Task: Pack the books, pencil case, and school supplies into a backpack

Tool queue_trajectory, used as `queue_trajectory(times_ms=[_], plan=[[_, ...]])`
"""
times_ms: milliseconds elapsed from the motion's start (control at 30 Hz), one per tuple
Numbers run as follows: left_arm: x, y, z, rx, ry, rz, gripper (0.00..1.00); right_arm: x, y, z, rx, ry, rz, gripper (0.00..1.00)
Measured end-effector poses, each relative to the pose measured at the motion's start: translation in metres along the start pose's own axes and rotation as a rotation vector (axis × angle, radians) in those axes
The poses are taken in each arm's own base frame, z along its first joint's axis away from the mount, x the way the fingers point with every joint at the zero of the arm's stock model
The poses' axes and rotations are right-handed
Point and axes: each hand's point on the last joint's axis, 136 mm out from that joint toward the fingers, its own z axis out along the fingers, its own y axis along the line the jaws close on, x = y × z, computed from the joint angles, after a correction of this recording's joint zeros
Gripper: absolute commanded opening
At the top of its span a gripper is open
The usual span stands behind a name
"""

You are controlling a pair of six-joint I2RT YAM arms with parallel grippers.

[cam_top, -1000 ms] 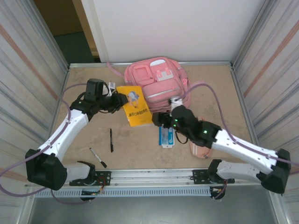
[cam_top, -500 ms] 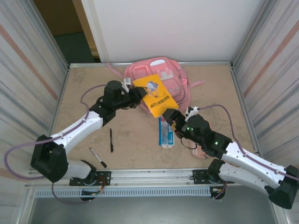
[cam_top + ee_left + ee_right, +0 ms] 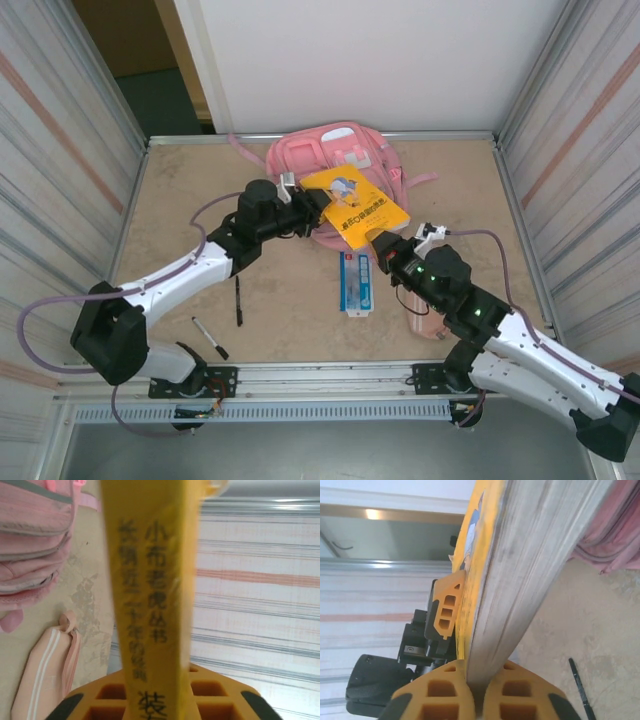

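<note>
- Book (image 3: 355,207), a thin yellow paperback, hangs clear of the table (image 3: 180,190) over the near edge of the backpack (image 3: 340,150), with its cartoon cover facing up
- Its long axis slants across the backpack's front, from the left pincer (image 3: 312,208) down to the right pincer (image 3: 383,243) at the near-right corner
- We see the left pincer closed narrowly on the cover, and the right pincer pinched tight on the page edge
- We judge it light but floppy, with a cover that may slip: grips near the spine should keep it from sagging or fanning open
- Packet (image 3: 355,283) and pencil case (image 3: 45,680) lie nearer than the backpack
</note>
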Motion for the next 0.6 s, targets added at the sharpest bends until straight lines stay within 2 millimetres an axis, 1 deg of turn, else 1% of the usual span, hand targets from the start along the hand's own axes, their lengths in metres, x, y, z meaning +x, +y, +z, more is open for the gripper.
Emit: queue_trajectory(times_ms=[33,67,167,233,300,367,400,433,533,600], plan=[[0.001,0.002,0.001,-0.004,0.014,0.006,0.44,-0.005,0.0,-0.002,0.002,-0.016,-0.008,0.0],[0.001,0.004,0.002,-0.005,0.026,0.025,0.48,-0.011,-0.003,-0.003,0.013,-0.036,-0.018,0.0],[-0.01,0.009,0.008,-0.032,0.064,0.123,0.53,-0.035,-0.02,-0.01,0.088,-0.107,-0.053,0.0],[-0.02,0.008,0.014,-0.06,0.095,0.272,0.54,-0.05,-0.028,-0.017,0.14,-0.15,-0.077,0.0],[-0.028,0.004,0.02,-0.084,0.132,0.502,0.54,-0.067,-0.033,-0.029,0.181,-0.199,-0.1,0.0],[-0.03,0.002,0.025,-0.104,0.161,0.69,0.52,-0.081,-0.032,-0.042,0.203,-0.247,-0.123,0.0],[-0.029,0.004,0.028,-0.115,0.186,0.803,0.51,-0.089,-0.03,-0.05,0.208,-0.274,-0.135,0.0],[-0.028,0.005,0.03,-0.124,0.206,0.878,0.52,-0.095,-0.027,-0.057,0.21,-0.296,-0.146,0.0],[-0.029,0.026,0.049,-0.17,0.304,1.131,0.53,-0.108,-0.021,-0.074,0.219,-0.347,-0.175,0.0],[-0.033,0.05,0.067,-0.227,0.371,1.275,0.54,-0.113,-0.021,-0.082,0.237,-0.363,-0.194,0.0]])
